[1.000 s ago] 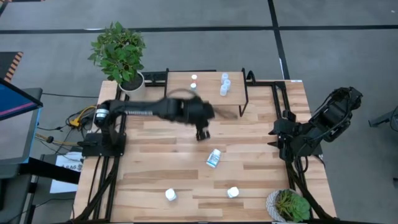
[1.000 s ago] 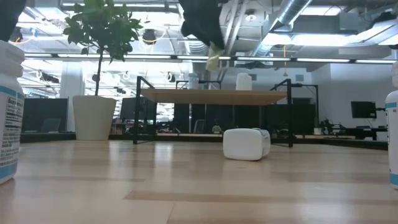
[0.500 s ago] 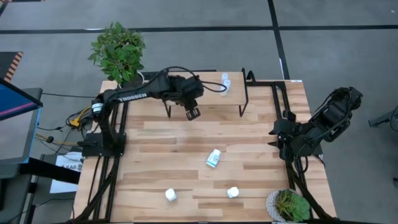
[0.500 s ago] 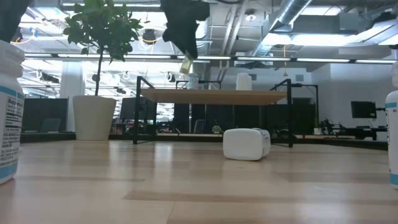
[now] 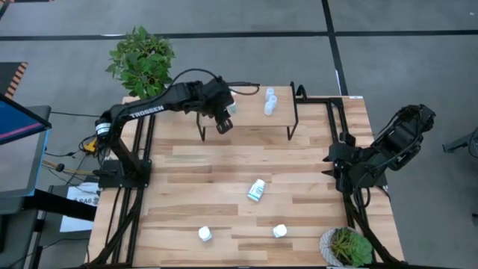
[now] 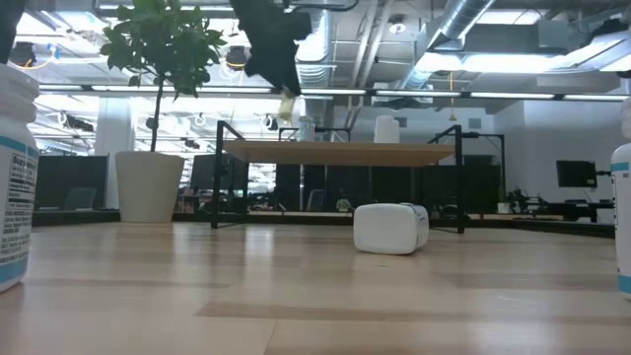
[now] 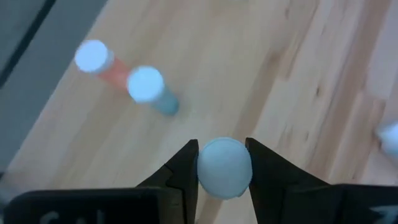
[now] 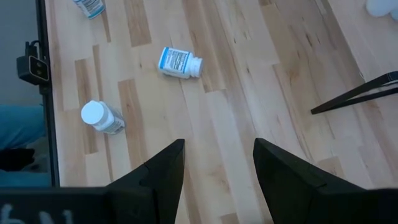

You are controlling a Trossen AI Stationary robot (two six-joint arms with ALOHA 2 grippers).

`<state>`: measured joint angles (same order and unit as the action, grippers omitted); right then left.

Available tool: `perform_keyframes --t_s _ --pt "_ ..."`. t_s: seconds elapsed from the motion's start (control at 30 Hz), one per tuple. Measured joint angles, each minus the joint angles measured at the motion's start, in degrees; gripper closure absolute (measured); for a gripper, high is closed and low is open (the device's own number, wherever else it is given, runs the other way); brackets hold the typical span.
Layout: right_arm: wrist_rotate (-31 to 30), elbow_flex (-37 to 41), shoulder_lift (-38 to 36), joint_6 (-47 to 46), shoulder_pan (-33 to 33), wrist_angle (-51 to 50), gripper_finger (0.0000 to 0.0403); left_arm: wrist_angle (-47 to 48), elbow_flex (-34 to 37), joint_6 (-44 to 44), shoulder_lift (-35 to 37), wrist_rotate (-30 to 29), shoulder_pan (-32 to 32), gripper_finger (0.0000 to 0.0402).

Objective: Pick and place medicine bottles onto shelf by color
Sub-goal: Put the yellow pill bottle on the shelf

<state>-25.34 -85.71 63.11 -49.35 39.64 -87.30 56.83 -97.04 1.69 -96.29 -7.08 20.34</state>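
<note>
Gripping pale-blue-capped bottle (image 7: 224,168), left jaws over shelf (image 5: 250,93); right jaws released.

White bottle (image 8: 179,63) — blue label; shelf (image 5: 250,101) — light wood.

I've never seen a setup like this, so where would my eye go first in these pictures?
Probably to the left gripper, stretched over the shelf at the table's far edge and clamped on a small bottle with a pale cap. Next, the bottles already standing on the shelf, and one lying on its side mid-table. The right arm waits folded at the table's right edge.
</note>
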Motion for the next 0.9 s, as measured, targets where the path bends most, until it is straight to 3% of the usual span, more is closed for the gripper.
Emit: perform_keyframes --t_s 0.2,0.57,0.9 --pt "0.0 0.0 0.0 1.7 0.0 -0.1 0.0189 -11.3 3.4 -2.6 -0.2 3.4 2.0 0.0314" --pt "0.0 0.0 0.0 1.8 0.0 -0.1 0.0189 -15.8 9.2 -1.8 -1.1 6.4 3.8 0.0313" --pt "0.0 0.0 0.0 1.8 0.0 -0.1 0.0189 -19.6 9.4 -3.4 -1.2 6.8 4.2 0.0313"
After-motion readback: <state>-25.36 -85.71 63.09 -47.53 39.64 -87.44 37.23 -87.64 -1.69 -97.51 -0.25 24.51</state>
